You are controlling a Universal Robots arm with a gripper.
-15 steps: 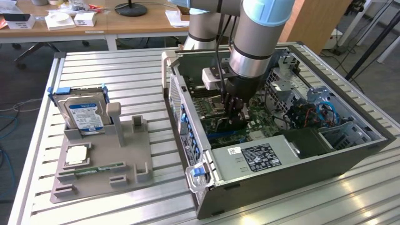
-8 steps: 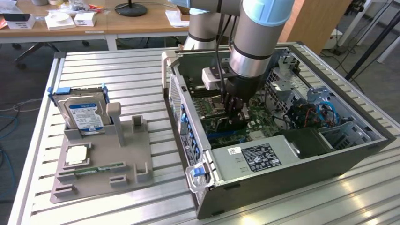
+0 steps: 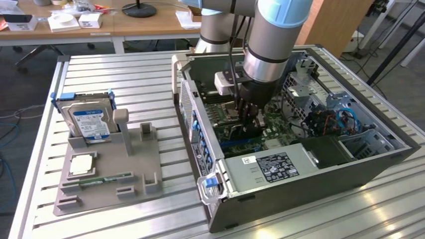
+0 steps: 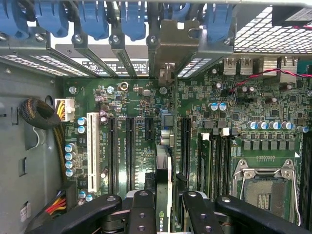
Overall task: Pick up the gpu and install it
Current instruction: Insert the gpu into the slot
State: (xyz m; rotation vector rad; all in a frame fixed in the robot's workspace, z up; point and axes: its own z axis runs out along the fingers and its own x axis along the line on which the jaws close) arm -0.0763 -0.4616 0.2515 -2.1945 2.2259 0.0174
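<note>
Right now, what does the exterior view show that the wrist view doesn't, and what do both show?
Exterior view alone: the grey holder tray on the slatted table, with the hard drive standing in it and the memory stick standing on its long edge.

Wrist view alone: the white slot.

Both: the tool inside the open computer case, closed on the gpu, held edge-on above the motherboard.

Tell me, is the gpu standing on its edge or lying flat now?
On its edge. In the wrist view the gpu appears as a thin strip between the gripper fingers, pointing down at the motherboard slots.
</note>
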